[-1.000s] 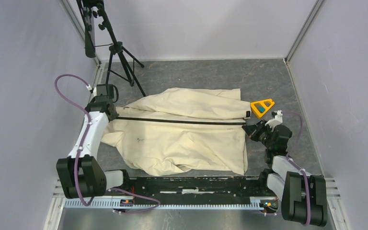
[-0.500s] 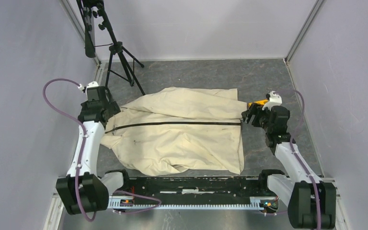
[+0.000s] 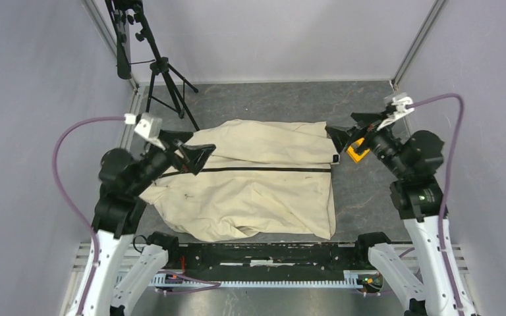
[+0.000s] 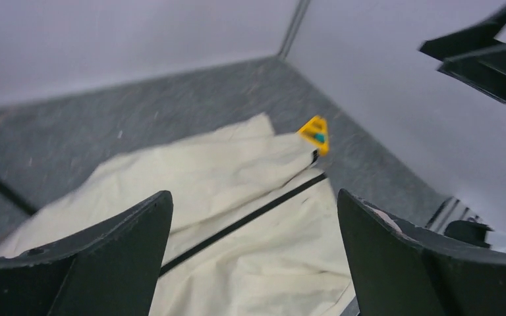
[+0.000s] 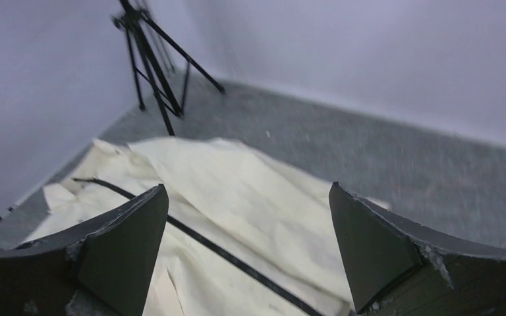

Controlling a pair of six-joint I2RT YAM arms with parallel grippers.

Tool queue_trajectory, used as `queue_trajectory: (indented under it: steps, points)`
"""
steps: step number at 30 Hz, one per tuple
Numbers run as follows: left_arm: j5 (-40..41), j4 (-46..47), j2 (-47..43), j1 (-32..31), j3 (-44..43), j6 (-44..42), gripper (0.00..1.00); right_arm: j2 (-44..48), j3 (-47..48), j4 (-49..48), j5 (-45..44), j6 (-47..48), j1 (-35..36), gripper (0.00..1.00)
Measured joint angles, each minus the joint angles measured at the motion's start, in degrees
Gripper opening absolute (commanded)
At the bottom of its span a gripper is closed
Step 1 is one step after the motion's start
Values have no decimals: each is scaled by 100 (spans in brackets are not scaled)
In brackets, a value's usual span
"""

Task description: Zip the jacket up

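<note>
The cream jacket [image 3: 250, 194] lies flat and wrinkled on the grey table, its dark zipper line [image 3: 257, 169] running left to right across the front. A small black tag [image 3: 337, 158] sits at its right end. My left gripper [image 3: 194, 153] hangs open above the jacket's left end, holding nothing. My right gripper [image 3: 348, 128] is raised past the right end, open and empty. The left wrist view has the jacket [image 4: 237, 257] and zipper [image 4: 250, 217] far below the gripper [image 4: 253, 197]. In the right wrist view the zipper [image 5: 224, 253] runs below the gripper [image 5: 248, 189].
A yellow triangular object [image 3: 356, 153] lies just right of the jacket, partly behind my right gripper, and shows again as the yellow object [image 4: 315, 131]. A black tripod [image 3: 161, 72] stands at the back left. Grey walls close in on three sides.
Both grippers went from shut at the jacket's two ends to open, letting go. Both arms then rose up and away; the jacket settled slightly inward.
</note>
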State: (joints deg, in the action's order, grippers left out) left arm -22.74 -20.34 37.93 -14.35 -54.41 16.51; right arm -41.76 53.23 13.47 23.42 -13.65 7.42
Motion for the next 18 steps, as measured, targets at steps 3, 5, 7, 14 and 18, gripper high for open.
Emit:
queue_trajectory:
  steps: [3,5,7,14,18]
  points:
    - [-525,538,-638,0,-50,28,100,101,791,15,260,-116,7,98]
    - [-697,737,-981,-2,-219,28,100,188,1259,136,260,-138,9,98]
    - [-739,901,-1217,-4,-579,26,100,282,1744,328,129,-90,9,98]
    - [-63,1189,-1495,-4,-1375,129,100,992,2636,662,-1187,254,9,98]
    - [348,1137,-1585,-4,-1379,293,100,1580,2234,538,-1768,240,9,98]
